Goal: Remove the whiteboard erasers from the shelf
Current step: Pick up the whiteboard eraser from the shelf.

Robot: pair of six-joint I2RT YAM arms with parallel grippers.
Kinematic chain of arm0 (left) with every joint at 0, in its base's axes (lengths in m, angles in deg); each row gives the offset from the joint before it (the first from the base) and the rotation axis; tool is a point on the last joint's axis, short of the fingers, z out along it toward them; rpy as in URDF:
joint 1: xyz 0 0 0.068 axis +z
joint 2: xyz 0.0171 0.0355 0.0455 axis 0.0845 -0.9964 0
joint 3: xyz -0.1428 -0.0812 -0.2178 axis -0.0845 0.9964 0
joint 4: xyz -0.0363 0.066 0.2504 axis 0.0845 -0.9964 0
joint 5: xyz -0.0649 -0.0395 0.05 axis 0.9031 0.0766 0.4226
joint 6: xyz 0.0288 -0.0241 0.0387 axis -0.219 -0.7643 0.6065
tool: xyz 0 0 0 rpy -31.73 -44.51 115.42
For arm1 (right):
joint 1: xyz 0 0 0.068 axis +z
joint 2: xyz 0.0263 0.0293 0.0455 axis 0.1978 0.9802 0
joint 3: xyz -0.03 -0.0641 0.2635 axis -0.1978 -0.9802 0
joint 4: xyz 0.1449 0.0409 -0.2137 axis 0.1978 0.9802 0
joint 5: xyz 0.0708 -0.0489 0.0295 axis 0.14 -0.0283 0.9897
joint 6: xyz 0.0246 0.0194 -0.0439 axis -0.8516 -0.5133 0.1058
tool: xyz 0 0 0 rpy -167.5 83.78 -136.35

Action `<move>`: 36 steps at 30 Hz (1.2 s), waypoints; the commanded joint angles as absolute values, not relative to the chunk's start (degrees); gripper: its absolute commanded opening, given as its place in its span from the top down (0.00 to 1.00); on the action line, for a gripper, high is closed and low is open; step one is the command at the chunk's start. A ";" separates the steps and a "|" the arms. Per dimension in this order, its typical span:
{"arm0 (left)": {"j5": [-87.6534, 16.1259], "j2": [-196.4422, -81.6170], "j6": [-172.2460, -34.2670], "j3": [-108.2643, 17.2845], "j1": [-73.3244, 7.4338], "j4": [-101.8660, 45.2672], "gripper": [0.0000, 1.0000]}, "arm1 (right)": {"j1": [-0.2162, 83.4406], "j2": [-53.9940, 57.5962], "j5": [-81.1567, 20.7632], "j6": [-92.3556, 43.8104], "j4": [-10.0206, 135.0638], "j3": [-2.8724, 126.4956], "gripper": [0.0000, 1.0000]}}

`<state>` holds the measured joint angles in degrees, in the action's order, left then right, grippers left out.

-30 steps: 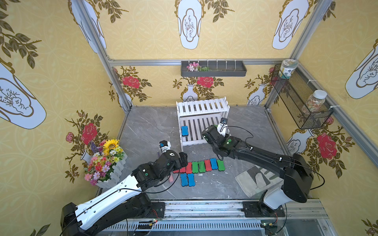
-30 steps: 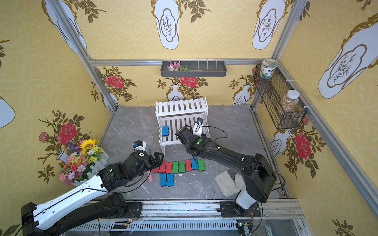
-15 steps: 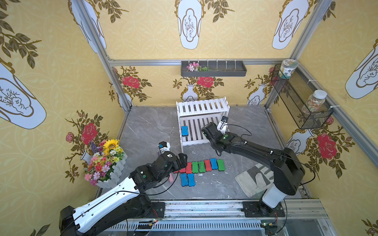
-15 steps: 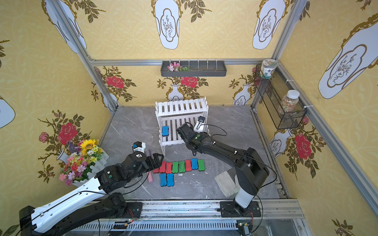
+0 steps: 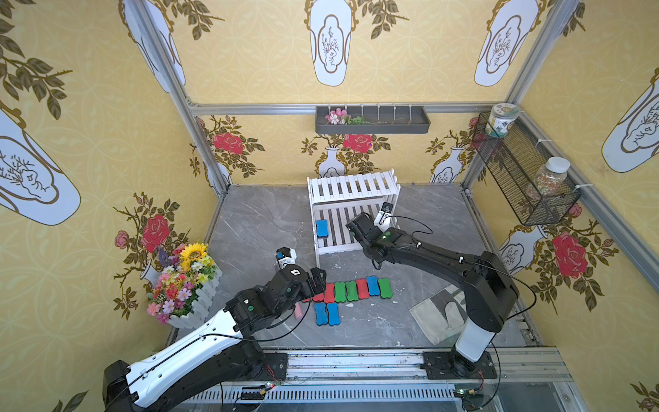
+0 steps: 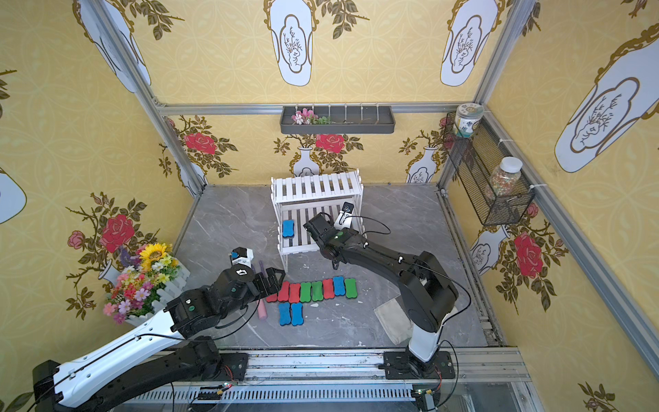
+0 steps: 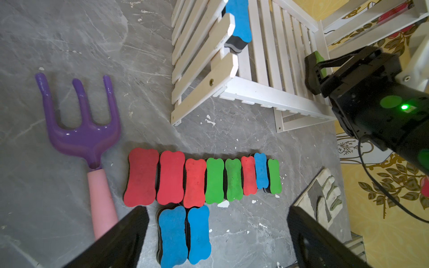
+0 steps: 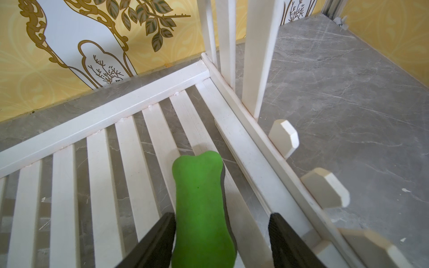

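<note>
Left wrist view shows your left claw (image 7: 217, 208) wide open and empty above the floor erasers (image 7: 170, 177). Two lie on the shelf (image 5: 335, 248), on its low tier: a blue eraser (image 5: 321, 228), then a green eraser (image 8: 202, 208). Your right claw (image 8: 221, 215) sits open around the green one. It looks like light, soft foam, so pinch its narrow middle gently.

Left tool (image 7: 217, 211) wide, right tool (image 8: 222, 217) ajar.

I look into a lab booth dressed as a home: floral wallpaper panels (image 5: 107, 142) on aluminium framing (image 5: 249, 108), grey counter (image 5: 267, 221), metal rail (image 5: 356, 364) along the near edge.
</note>
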<state>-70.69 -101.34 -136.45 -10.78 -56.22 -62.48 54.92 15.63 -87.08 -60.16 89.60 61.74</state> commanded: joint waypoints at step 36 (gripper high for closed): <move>-69.72 -98.04 -139.11 -11.27 -56.08 -68.03 0.01 | 53.45 -0.39 -62.22 -37.21 57.88 43.64 0.70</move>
<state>-69.29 -98.19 -138.59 -10.93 -56.18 -66.87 53.28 2.10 -69.35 -39.68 64.20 45.31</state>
